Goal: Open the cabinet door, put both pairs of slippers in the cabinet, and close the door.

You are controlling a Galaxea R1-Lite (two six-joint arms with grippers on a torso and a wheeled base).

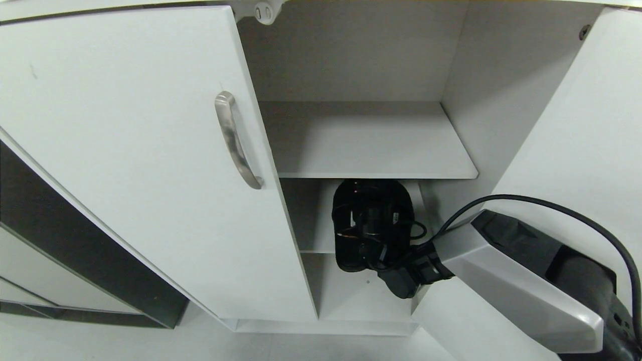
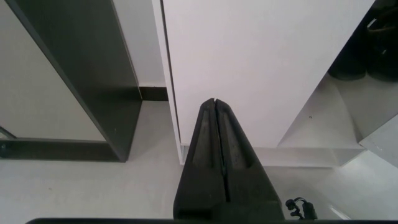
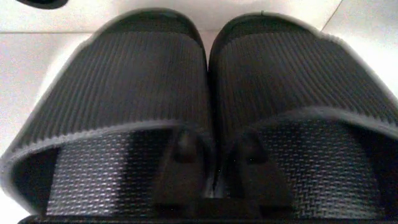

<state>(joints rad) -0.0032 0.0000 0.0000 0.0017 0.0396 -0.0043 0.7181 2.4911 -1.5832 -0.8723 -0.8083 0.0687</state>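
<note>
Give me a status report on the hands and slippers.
Left hand shut, empty. Right hand gripping black slippers below shelf. Right door open.

**Black slippers at the lower compartment of the open cabinet**

We see one pair of black slippers [image 1: 371, 225], with ribbed straps and textured footbeds, pressed side by side. They are in the mouth of the lower compartment of the white cabinet [image 1: 351, 60], just under its shelf [image 1: 371, 145]. The right gripper [image 3: 214, 155] pinches their inner edges together. We cannot tell whether they touch the floor. The right door [image 1: 577, 125] stands swung wide. The left door [image 1: 125, 150] carries a curved metal handle [image 1: 235, 140].
</note>
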